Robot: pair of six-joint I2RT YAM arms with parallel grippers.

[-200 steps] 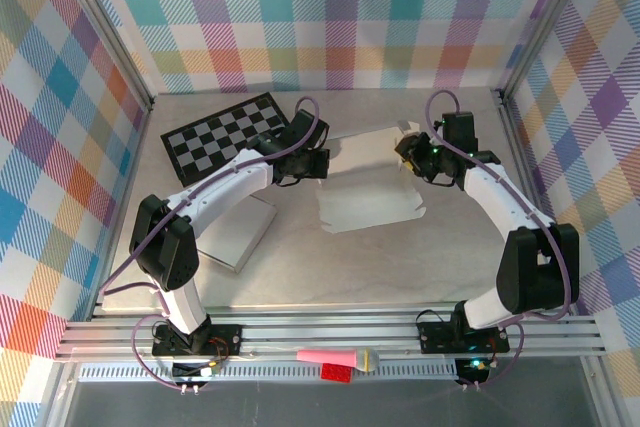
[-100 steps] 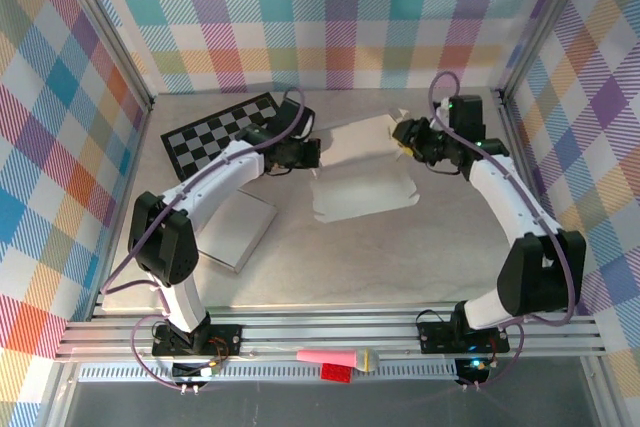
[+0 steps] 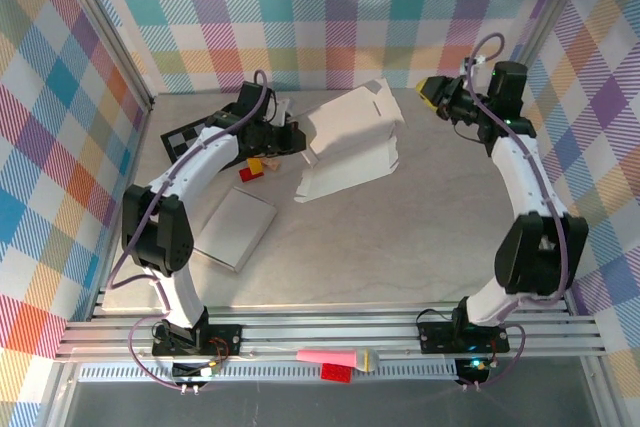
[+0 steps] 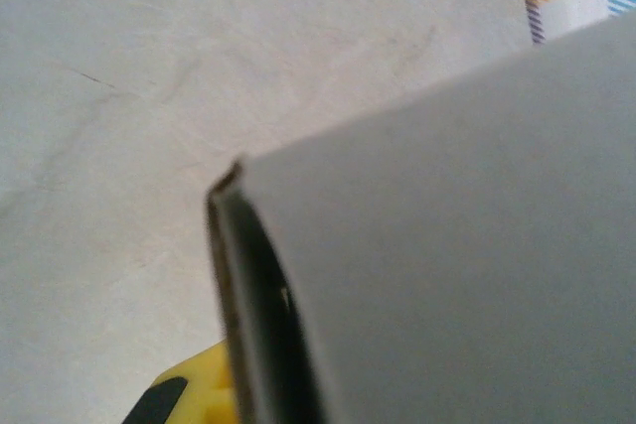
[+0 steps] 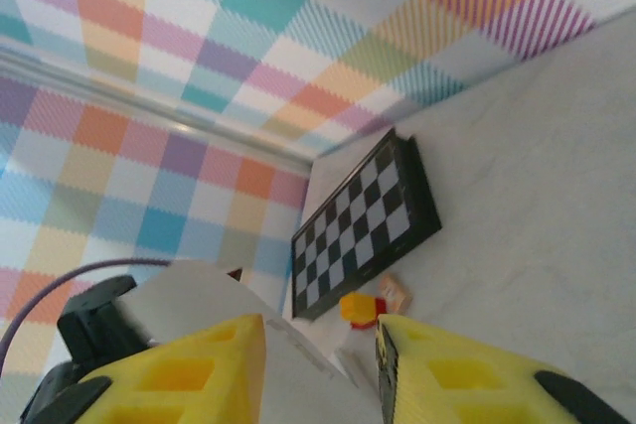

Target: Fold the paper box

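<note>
Pinching paper box [image 3: 355,132] edge — left gripper [image 3: 290,139]; right gripper [image 3: 432,90] agape, well apart.

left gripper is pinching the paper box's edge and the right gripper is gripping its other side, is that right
Not quite. The right gripper grips nothing: the right wrist view shows its jaws apart with nothing between them, and it hangs apart from the paper box. The left gripper does pinch the box's edge.

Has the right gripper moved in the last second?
Yes. In the top view the right gripper has gone toward the back wall and to the right, away from the paper box.
</note>
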